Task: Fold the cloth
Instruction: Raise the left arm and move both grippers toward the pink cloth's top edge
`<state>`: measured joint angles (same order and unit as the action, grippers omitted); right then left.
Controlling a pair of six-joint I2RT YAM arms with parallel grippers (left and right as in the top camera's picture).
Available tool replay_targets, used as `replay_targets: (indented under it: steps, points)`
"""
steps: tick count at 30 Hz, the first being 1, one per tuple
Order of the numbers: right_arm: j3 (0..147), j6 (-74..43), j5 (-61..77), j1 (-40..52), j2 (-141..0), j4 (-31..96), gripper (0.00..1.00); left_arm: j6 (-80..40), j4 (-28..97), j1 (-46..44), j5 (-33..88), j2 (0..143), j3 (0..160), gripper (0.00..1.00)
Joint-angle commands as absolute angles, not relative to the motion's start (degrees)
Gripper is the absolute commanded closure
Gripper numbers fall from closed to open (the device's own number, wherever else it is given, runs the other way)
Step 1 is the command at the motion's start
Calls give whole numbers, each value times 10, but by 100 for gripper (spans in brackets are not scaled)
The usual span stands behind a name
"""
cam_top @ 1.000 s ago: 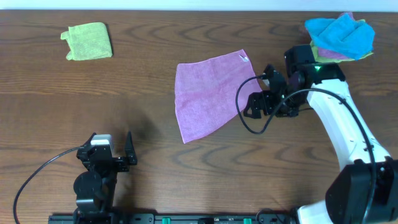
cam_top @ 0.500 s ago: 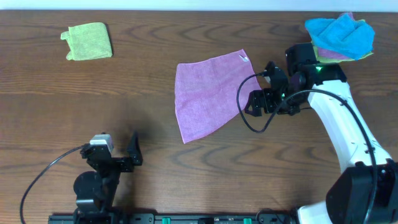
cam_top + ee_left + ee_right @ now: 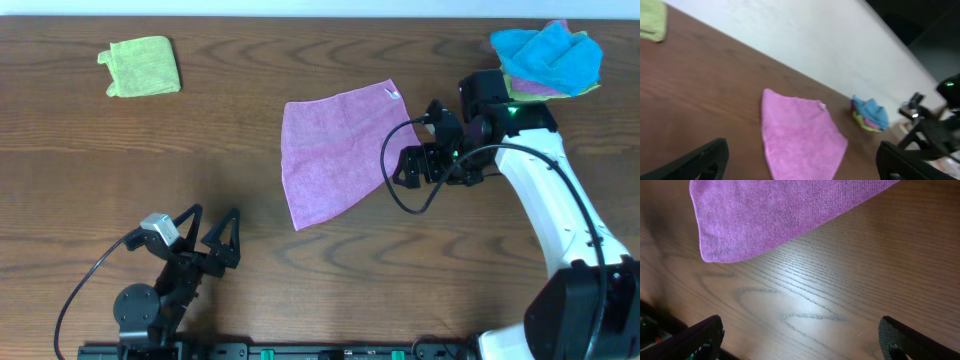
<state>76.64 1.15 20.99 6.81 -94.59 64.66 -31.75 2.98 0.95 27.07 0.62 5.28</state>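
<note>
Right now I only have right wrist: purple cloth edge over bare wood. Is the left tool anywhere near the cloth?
Observer: No. The left tool sits open at the near-left of the table, well apart from the mauve cloth.
Operator: Where's the tag?
Observer: The white tag is at the cloth's far right corner.
Operator: Anything else out there?
Observer: A pile of cloths, bright blue on top, at the table's far right corner.

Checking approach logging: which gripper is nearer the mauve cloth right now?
Right. The right gripper is open just off the cloth's right edge. The left gripper, also open, sits far off toward the table's front-left.
</note>
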Motion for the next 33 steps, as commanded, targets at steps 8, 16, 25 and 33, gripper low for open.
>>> replay_targets:
  steps: [8,16,25,33]
  points:
    - [768,22,217,67,-933,625,1,-325,-48,7,357,88,50,4]
    - [768,22,219,67,-933,605,1,-307,-245,7,398,388,76,5]
    - [768,22,219,67,-933,578,1,-216,-267,-8,500,718,281,4]
    - [768,22,219,40,-933,536,1,-130,-159,-65,486,896,477,5]
